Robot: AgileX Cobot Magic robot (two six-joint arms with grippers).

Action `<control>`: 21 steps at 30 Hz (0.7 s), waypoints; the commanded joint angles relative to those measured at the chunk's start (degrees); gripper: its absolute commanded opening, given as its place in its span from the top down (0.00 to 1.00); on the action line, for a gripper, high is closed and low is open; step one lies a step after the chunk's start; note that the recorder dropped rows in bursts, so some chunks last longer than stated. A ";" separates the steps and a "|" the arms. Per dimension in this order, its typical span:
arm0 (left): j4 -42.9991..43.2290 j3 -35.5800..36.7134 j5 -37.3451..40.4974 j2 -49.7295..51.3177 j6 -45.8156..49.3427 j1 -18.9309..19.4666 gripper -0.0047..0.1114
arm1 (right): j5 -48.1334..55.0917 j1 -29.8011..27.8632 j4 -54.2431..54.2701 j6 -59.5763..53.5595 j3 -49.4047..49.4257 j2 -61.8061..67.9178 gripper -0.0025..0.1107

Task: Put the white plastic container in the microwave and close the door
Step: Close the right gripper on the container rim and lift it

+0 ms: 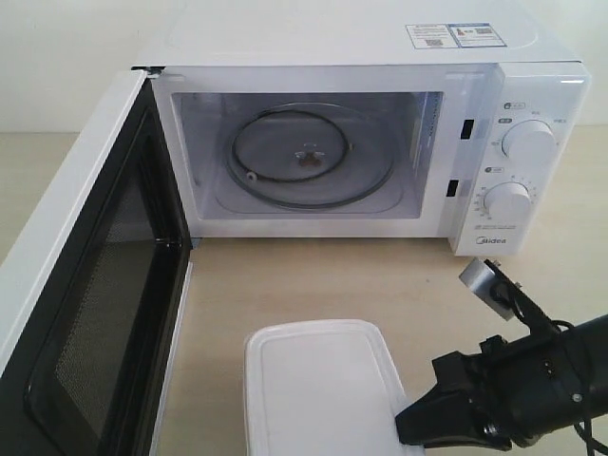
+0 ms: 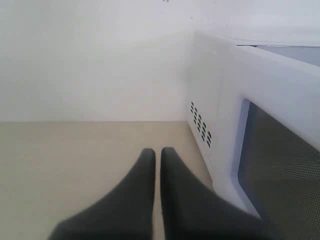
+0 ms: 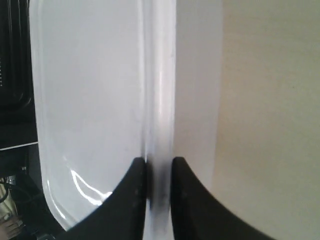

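Note:
The white plastic container [image 1: 318, 380] lies lid-up on the table in front of the microwave [image 1: 361, 43]. The door [image 1: 85, 313] is swung wide open to the left, its black inner face showing. The glass turntable [image 1: 302, 157] inside is bare. My right gripper [image 1: 407, 427] reaches in from the right at the container's right edge. In the right wrist view the right gripper [image 3: 159, 162] has one finger on each side of the rim of the container [image 3: 90, 100], shut on it. My left gripper [image 2: 157, 151] is shut and holds nothing. It hovers over the table beside the door [image 2: 280, 150]; the exterior view does not show it.
Two round dials [image 1: 527, 142] sit on the microwave's right panel. The open door takes up the left side of the table. Bare beige tabletop [image 1: 313, 280] lies between the container and the oven cavity. A vented side wall [image 2: 200, 125] of the microwave is near the left gripper.

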 commanded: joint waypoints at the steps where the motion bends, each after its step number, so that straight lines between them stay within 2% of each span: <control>1: 0.01 0.21 -0.34 -0.36 -0.61 0.29 0.92 | -2.61 0.03 -0.61 -0.91 0.07 0.21 0.98; 9: 0.01 0.21 -0.34 -0.36 -0.61 0.29 0.92 | -4.34 0.03 0.36 1.98 0.17 -6.95 0.98; 21: 0.01 0.21 -0.34 -0.36 -0.61 0.29 0.92 | -6.86 0.03 0.38 12.33 0.26 -21.85 0.98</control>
